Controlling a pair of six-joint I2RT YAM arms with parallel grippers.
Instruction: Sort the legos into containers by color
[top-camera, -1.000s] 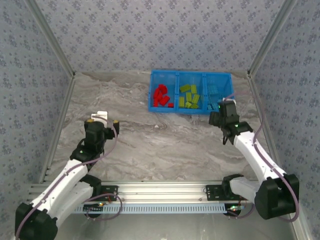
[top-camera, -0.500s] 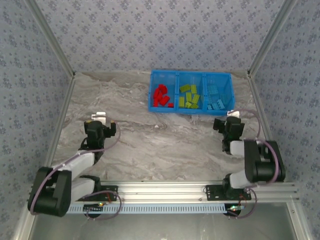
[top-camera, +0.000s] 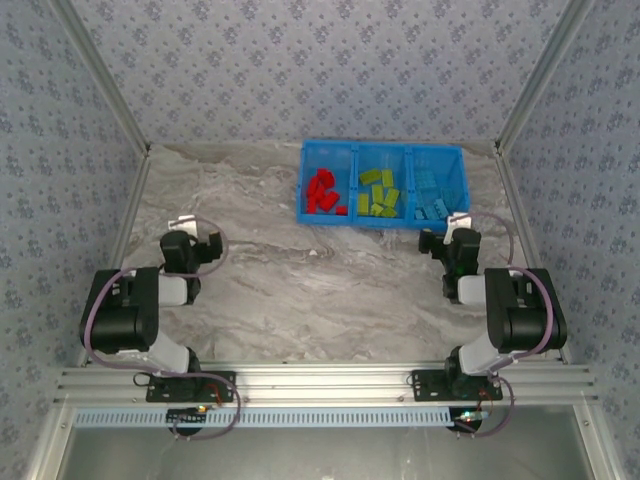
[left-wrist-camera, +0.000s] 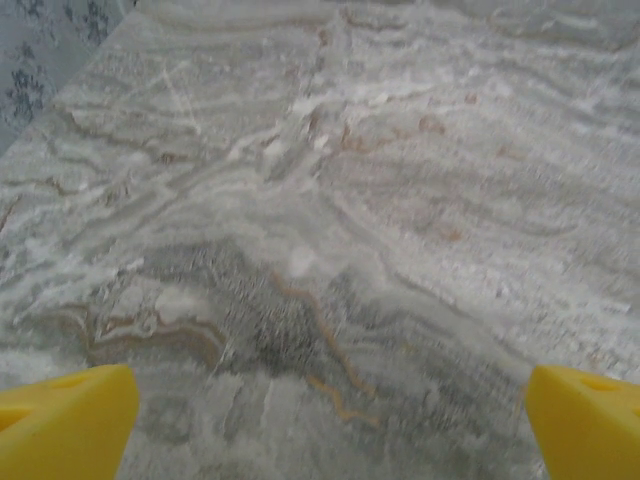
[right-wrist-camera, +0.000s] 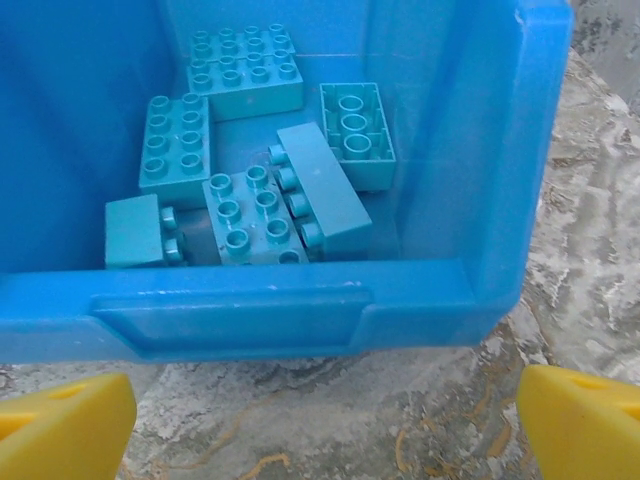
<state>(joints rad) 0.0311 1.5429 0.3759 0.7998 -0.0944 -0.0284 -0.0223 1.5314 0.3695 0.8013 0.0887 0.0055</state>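
Observation:
The blue bin (top-camera: 383, 147) stands at the back of the table with three containers side by side. Red legos (top-camera: 322, 192) lie in the left one, lime green legos (top-camera: 378, 192) in the middle one, light blue legos (top-camera: 432, 195) in the right one. In the right wrist view, several light blue legos (right-wrist-camera: 250, 215) lie behind the bin's front wall (right-wrist-camera: 230, 310). My right gripper (right-wrist-camera: 322, 425) is open just in front of that wall, also visible from above (top-camera: 458, 222). My left gripper (left-wrist-camera: 325, 425) is open over bare marble at the left (top-camera: 181, 224).
The marble tabletop (top-camera: 320, 290) stretches between the two arms. Metal frame posts and patterned walls (top-camera: 60, 200) enclose the table at the left, right and back. Both arms are folded low near the front rail (top-camera: 320, 380).
Both arms have folded back and down toward their bases. The right gripper has drawn back slightly from the bin's near right corner and its jaws have widened. The left gripper has shifted left.

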